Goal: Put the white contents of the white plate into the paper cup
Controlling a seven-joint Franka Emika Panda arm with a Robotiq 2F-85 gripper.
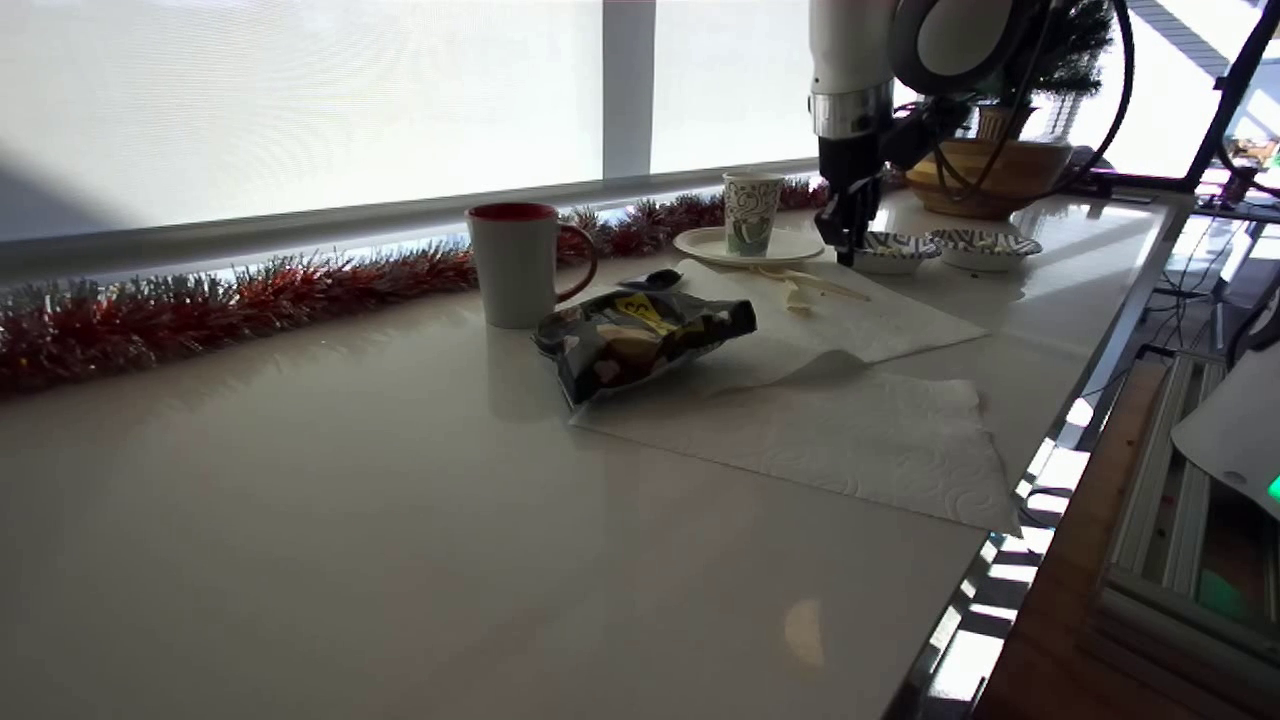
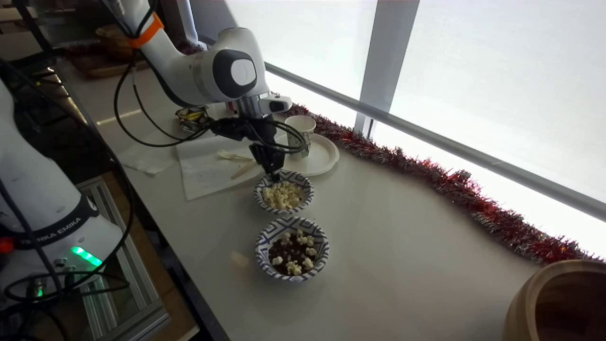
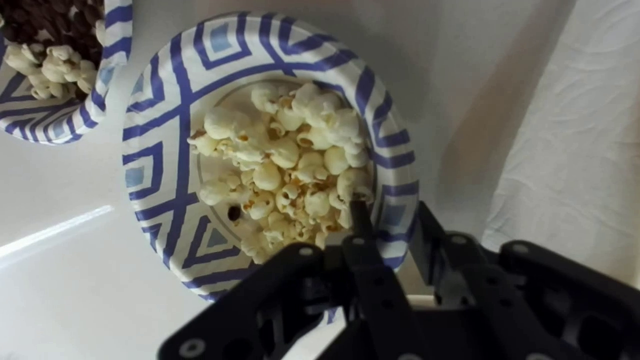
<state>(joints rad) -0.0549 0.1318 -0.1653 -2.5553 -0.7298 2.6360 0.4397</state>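
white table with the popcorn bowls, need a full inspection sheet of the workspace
Surface: white tabletop, glossy, sunlit in places
Job's things: paper cup upright on white plate; popcorn in the fuller patterned bowl
Clutter: black snack bag, red-rimmed mug, paper towels, pale fork, other patterned bowl with popcorn and dark pieces
Gripper: closing, one finger inside the fuller patterned bowl's rim, one outside
Cables: black cables loop beside the robot arm, crossing in front of the paper cup in an exterior view
Surroundings: window shades, tinsel garland below them, wooden bowl
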